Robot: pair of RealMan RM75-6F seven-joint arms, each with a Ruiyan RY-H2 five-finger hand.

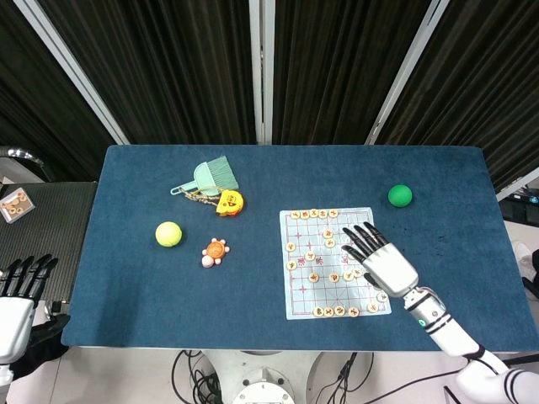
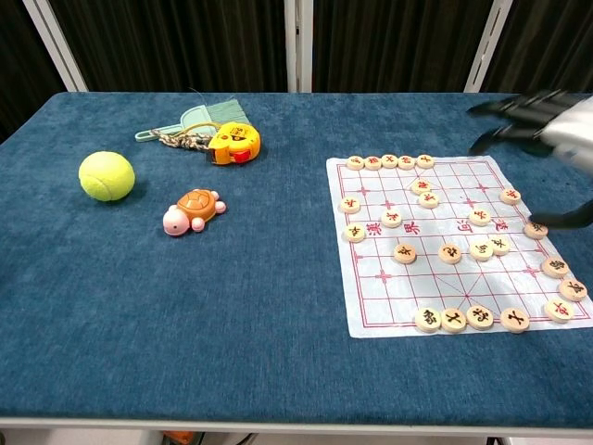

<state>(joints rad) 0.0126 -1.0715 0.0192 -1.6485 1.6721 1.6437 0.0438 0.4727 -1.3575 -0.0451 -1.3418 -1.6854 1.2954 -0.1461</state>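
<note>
A white chess mat [image 1: 335, 262] [image 2: 398, 301] lies right of centre on the blue table, with several round wooden pieces [image 1: 329, 242] [image 2: 449, 253] spread over it. My right hand [image 1: 383, 260] [image 2: 547, 125] hovers above the mat's right edge, fingers spread, holding nothing. In the chest view it shows only at the right frame edge. My left hand [image 1: 15, 295] hangs off the table's left side, fingers apart and empty, seen only in the head view.
A green ball [image 1: 400, 195] sits at the far right. A yellow tennis ball [image 1: 168, 233] [image 2: 107, 175], a toy turtle [image 1: 216, 252] [image 2: 193, 209], a yellow tape measure [image 1: 229, 202] [image 2: 233, 142] and a green brush [image 1: 210, 178] [image 2: 199, 120] lie on the left half.
</note>
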